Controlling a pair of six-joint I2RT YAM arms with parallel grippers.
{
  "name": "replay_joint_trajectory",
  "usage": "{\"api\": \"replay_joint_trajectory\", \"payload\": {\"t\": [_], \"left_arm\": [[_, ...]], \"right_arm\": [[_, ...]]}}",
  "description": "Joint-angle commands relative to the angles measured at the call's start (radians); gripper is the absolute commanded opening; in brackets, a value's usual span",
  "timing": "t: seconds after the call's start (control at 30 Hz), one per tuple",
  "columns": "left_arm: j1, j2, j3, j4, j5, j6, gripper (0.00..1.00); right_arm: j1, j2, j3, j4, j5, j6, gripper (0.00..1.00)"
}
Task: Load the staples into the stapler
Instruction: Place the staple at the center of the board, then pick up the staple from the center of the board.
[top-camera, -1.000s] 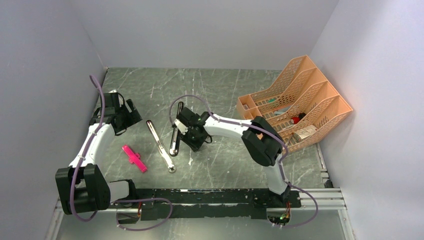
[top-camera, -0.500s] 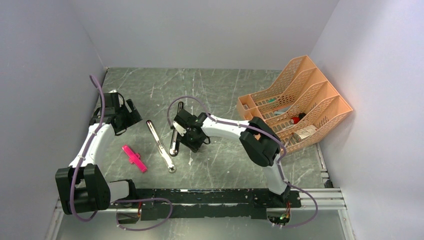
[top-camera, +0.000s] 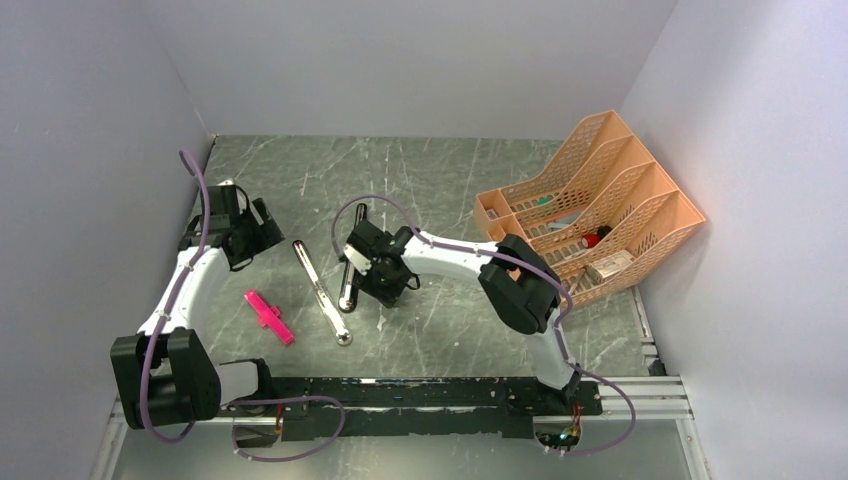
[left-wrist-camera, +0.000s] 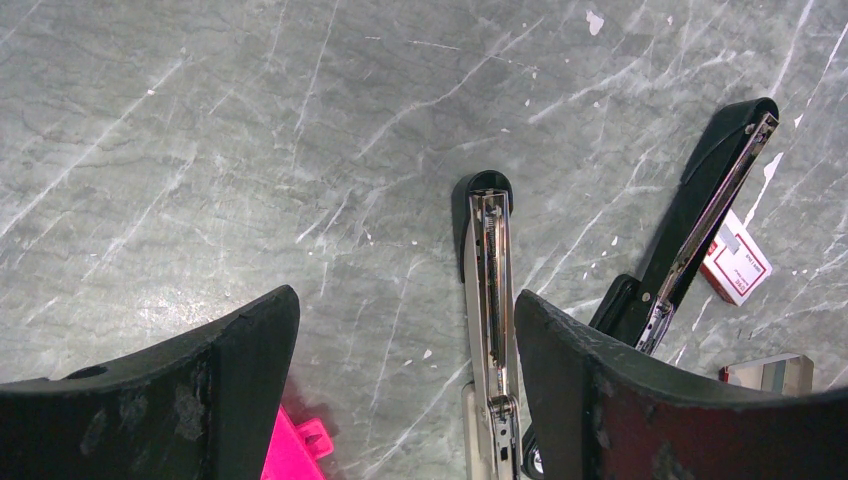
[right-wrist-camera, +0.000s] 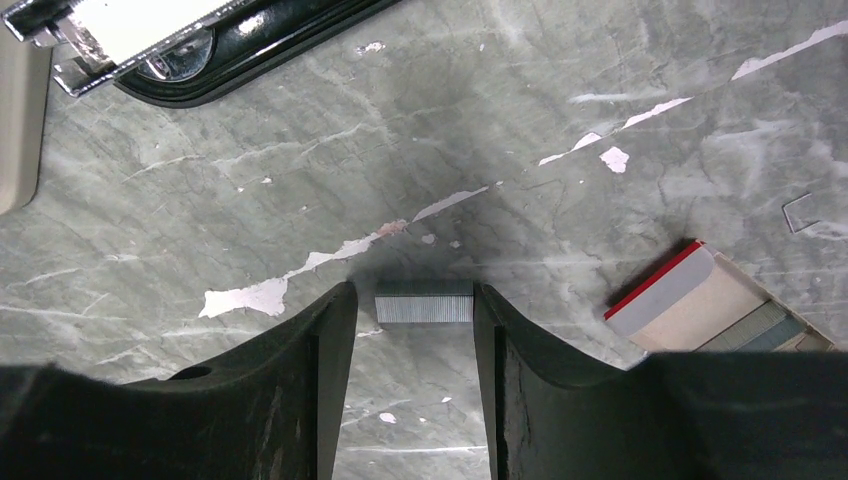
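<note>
Grey marble table (right-wrist-camera: 600, 100), silvery ribbed staples (right-wrist-camera: 423, 308)

Pink cross-shaped piece (top-camera: 269, 317), silver-grey stapler (top-camera: 322, 293) beside it, orange file rack (top-camera: 610, 140)

Glossy black stapler (left-wrist-camera: 685, 210), silvery metal staples (right-wrist-camera: 424, 308) (finely ridged)

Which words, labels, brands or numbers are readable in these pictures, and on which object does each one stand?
No text can be read clearly in any view.
Staple box: red print on its white label, too blurred to read.
Black stapler: no lettering shows.
Items in the orange file rack: too small to tell any print.
</note>
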Motion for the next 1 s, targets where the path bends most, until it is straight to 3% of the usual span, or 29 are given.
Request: {"api": "replay_joint_trajectory", "payload": {"t": [0.0, 0.3, 0.53, 0.7, 0.97], "left_arm": [[-0.006, -0.021, 0.026, 0.022, 0.023, 0.009, 0.83], [-0.006, -0.021, 0.026, 0.022, 0.023, 0.01, 0.83], [-0.006, -0.022, 0.028, 0.021, 0.022, 0.01, 0.83], [-0.006, -0.02, 0.028, 0.022, 0.023, 0.01, 0.83], [-0.008, -0.015, 0.029, 0.02, 0.023, 0.006, 0.83]], "right_arm": [[-0.002, 0.037, -0.047, -0.063, -0.003, -0.031, 0.5], [-0.003, 0.031, -0.062, -0.067, 0.005, -0.046, 0.49], [-0.005, 0.035, -0.042, -0.069, 0.031, -0.036, 0.39], [-0.011, -0.006, 0.058, -0.038, 0.077, -0.023, 0.29], [-0.024, -0.03, 0.216, 0.13, -0.019, -0.137, 0.27]]}}
